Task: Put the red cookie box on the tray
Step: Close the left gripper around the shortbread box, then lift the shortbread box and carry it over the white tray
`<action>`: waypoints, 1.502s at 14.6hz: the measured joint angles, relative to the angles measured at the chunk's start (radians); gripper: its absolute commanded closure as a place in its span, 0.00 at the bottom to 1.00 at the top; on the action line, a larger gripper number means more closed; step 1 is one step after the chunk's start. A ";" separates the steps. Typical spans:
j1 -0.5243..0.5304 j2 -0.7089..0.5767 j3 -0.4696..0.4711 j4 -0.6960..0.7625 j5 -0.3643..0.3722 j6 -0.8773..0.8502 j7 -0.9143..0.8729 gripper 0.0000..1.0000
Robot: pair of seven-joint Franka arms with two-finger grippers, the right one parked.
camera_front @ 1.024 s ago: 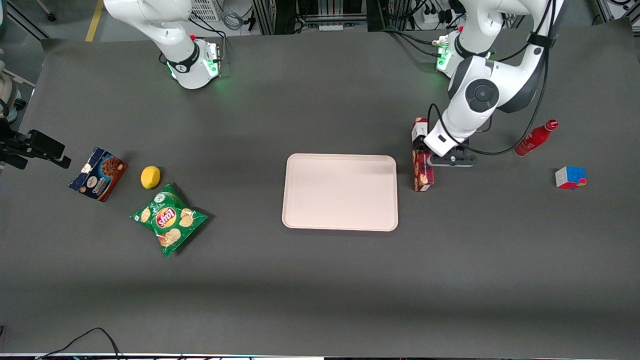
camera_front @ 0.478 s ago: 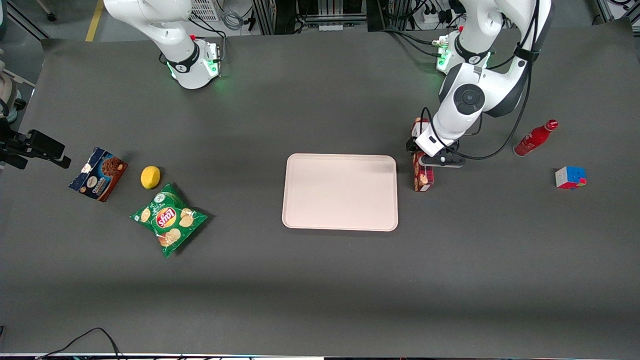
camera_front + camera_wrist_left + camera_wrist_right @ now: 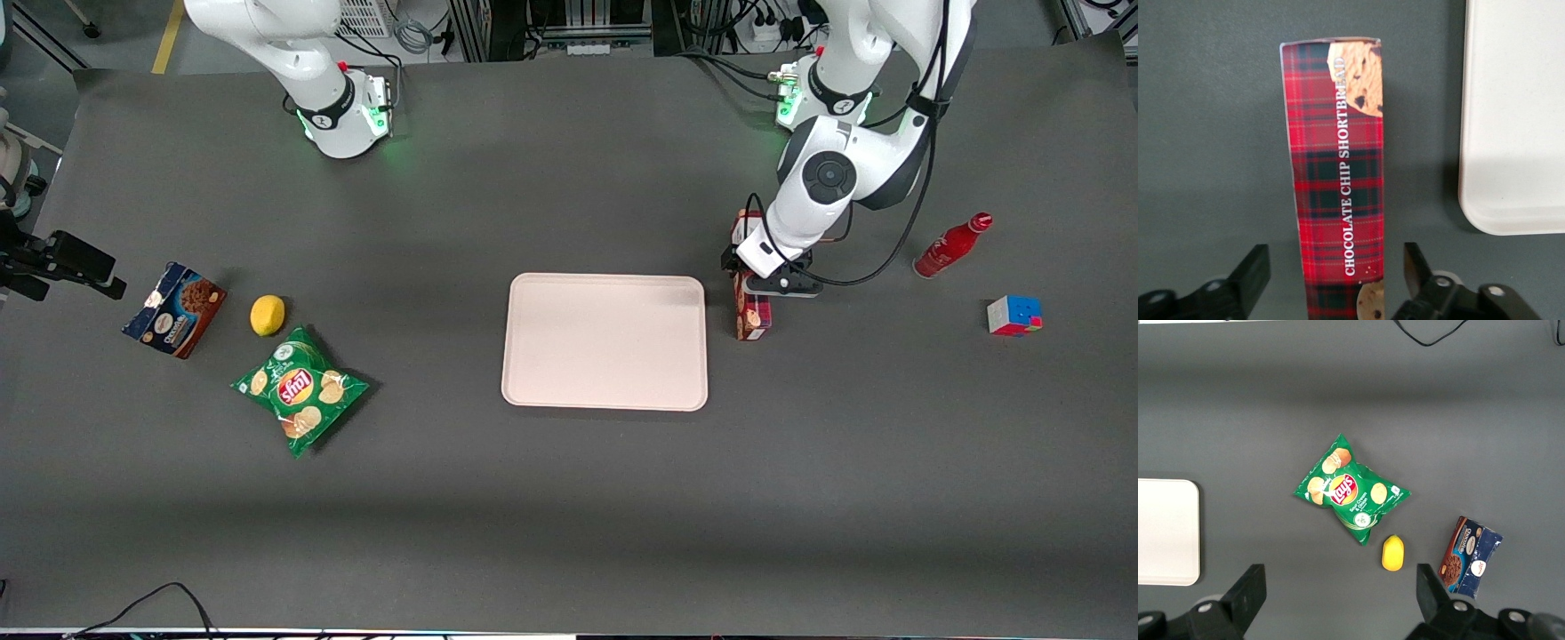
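On the dark grey table (image 3: 569, 516), just beside the tray's short edge toward the working arm's end, the red cookie box (image 3: 751, 313) stands on its long narrow side with its long axis running along that edge, close to the tray (image 3: 605, 342) but not touching; a strip of bare table shows between them. Left gripper (image 3: 754, 283) hangs low over the middle of the box, the white wrist covering most of the box's farther half in the front view. Wrist view: gripper (image 3: 1335, 270) straddles the red cookie box (image 3: 1338, 173), fingers (image 3: 1253, 272) spread, one on each long side, a visible gap of table between each pad and the carton, so no contact. Box top face reads "CHOCOLATE CHIP SHORTBREAD" in white on red plaid, cookie pictures at both ends. A rounded corner of the tray (image 3: 1511, 133) shows alongside, surface bare and pale cream. Red bottle (image 3: 951, 246) lies tilted on the table toward the working arm's end, well apart from the box; multicoloured cube (image 3: 1013, 315) sits nearer the front camera than the bottle. Toward the parked arm's end: yellow lemon (image 3: 267, 315), green chip bag (image 3: 300, 388) near it and closer to the camera, dark blue-and-brown chocolate cookie box (image 3: 174, 308) beside the lemon. All three lie well apart from the tray.
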 measured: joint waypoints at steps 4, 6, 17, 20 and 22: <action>0.000 0.002 -0.006 0.000 0.000 0.004 -0.005 0.82; -0.001 0.002 -0.020 0.000 0.000 0.005 -0.044 0.89; -0.006 -0.062 -0.066 0.078 0.000 -0.098 -0.140 1.00; -0.006 -0.166 -0.031 0.163 0.001 -0.293 -0.113 1.00; -0.005 -0.221 0.018 0.250 0.001 -0.442 -0.068 1.00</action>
